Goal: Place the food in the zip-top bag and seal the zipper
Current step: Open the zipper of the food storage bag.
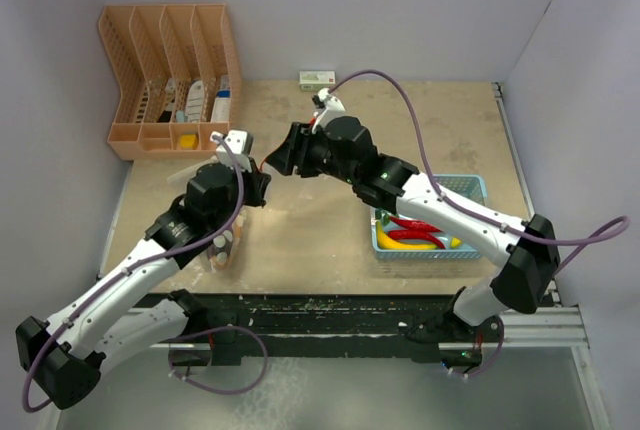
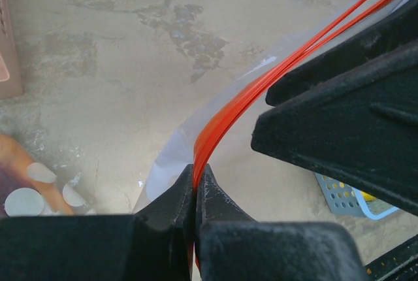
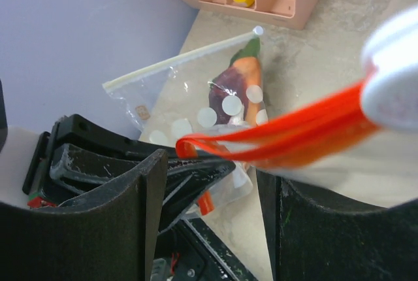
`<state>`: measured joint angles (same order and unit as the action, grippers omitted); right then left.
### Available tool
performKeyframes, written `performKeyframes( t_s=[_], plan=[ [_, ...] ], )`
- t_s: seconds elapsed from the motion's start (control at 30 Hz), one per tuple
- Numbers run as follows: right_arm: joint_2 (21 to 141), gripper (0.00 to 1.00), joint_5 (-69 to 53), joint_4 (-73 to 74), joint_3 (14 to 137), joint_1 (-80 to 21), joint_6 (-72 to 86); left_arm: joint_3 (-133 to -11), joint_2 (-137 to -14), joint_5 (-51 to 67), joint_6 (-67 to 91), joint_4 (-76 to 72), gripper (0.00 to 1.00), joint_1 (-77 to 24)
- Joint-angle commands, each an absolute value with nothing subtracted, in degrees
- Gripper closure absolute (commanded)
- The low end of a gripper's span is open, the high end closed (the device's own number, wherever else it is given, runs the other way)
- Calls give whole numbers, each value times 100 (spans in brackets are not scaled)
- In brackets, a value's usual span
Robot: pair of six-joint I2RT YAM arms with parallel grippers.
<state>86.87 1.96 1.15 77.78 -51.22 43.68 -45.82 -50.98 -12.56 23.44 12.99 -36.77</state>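
My left gripper (image 2: 194, 180) is shut on the red-orange zipper (image 2: 228, 114) of the clear zip-top bag (image 2: 170, 153); the two strips lie together at the jaws. My right gripper (image 3: 212, 170) is open, and the zipper (image 3: 274, 137) runs across between its fingers (image 3: 130, 215). The two grippers are close together above the table's left middle, left (image 1: 262, 188) and right (image 1: 280, 162). The bag (image 3: 196, 91) hangs down to the table, empty; an orange, green and purple food piece (image 3: 241, 82) is inside another, dotted bag on the table. Red chilies (image 1: 415, 225) and yellow banana pieces (image 1: 400, 243) lie in the blue basket.
The light blue basket (image 1: 470, 187) stands at the front right, under the right arm. A peach organizer (image 1: 170, 70) stands at the back left. A small white box (image 1: 317, 78) lies at the back edge. Walls close in on three sides.
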Motion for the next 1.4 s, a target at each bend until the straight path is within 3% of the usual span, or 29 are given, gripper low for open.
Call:
performKeyframes(
  t_s=[0.0, 0.2, 0.33, 0.6, 1.1, 1.37],
  plan=[
    [8712, 42, 305, -316, 8104, -5159, 4433, -4504, -4872, -1015, 2429, 923, 100, -3678],
    [8958, 49, 421, -112, 8259, -5159, 4412, -4469, -4659, -840, 2441, 962, 100, -3682],
    [9026, 60, 330, -51, 8299, -5159, 4377, -4444, -4569, -644, 2429, 958, 100, -3683],
    [8848, 100, 494, 149, 8105, -5157, 4317, -4321, -4477, -593, 2448, 869, 100, -3683],
    [8638, 100, 567, 12, 7442, -5133, 4479, -4024, -4508, -474, 2566, 638, 100, -3682],
    [9217, 86, 522, 29, 8158, -5115, 4649, -4019, -4578, -348, 2626, 533, 100, -3682]
  ],
)
